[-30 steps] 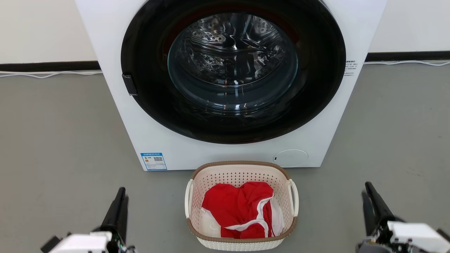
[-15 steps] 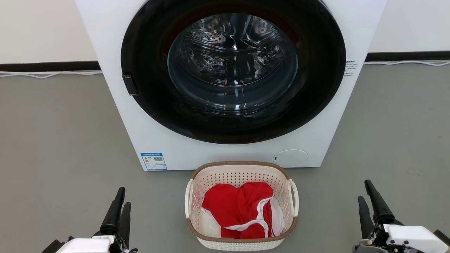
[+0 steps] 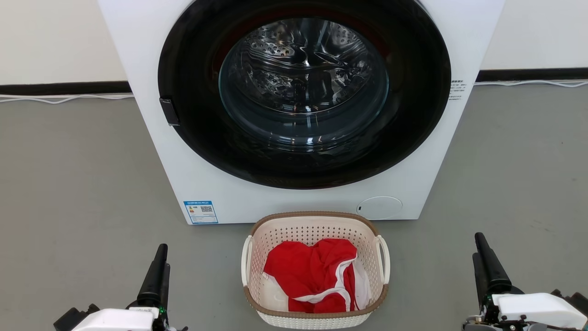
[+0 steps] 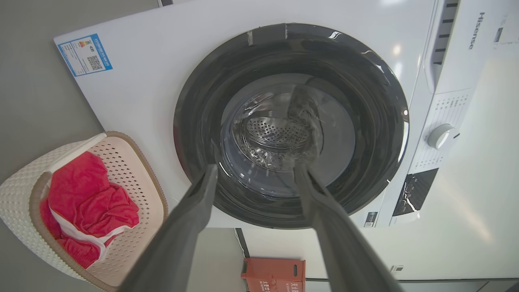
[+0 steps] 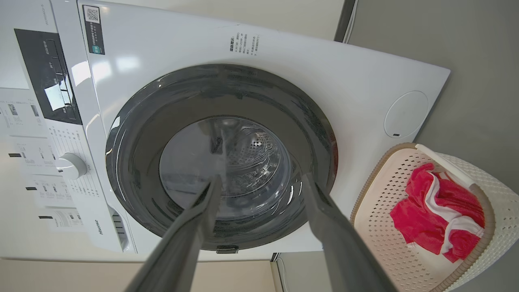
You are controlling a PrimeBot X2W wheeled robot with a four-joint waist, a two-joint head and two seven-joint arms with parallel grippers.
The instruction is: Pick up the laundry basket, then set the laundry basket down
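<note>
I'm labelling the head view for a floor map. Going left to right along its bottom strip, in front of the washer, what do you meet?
left end effector → laundry basket → right end effector

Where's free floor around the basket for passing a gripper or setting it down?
Bare grey floor lies between the laundry basket and the left gripper, and between it and the right gripper; wider patches flank the washer. Crowded: the basket's far rim sits close to the washer front.
</note>
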